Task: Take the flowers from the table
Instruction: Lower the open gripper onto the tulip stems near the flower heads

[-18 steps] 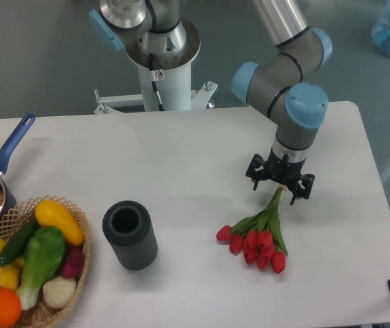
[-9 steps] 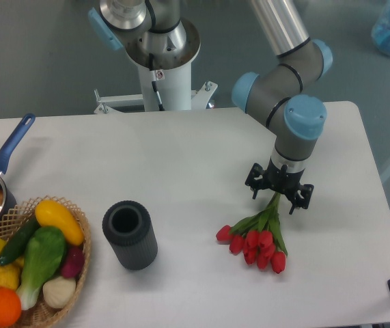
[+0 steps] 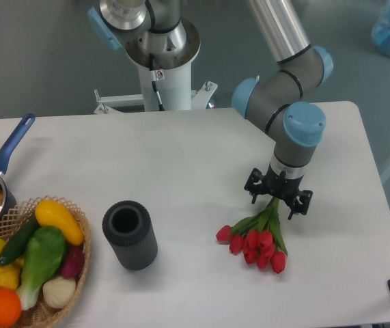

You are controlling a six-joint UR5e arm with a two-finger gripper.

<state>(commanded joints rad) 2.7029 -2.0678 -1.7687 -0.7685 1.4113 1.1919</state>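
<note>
The flowers (image 3: pixel 256 244), a bunch of red tulips with green leaves, lie on the white table (image 3: pixel 181 154) right of centre. Their heads point toward the front edge and their stems run up and back. My gripper (image 3: pixel 277 197) points straight down over the stem end. Its black fingers (image 3: pixel 253 186) stand spread to either side of the stems, and it looks open. The gripper body hides the ends of the stems, so I cannot see whether the fingers touch them.
A dark grey ribbed cylinder vase (image 3: pixel 130 234) stands upright left of the flowers. A wicker basket (image 3: pixel 80 217) of vegetables and fruit sits at the front left. A pan with a blue handle (image 3: pixel 11 145) lies at the left edge. The arm's white base (image 3: pixel 160 75) stands behind the table.
My gripper has moved slightly toward the front and lower over the stems, covering more of them. The flowers have not moved.
</note>
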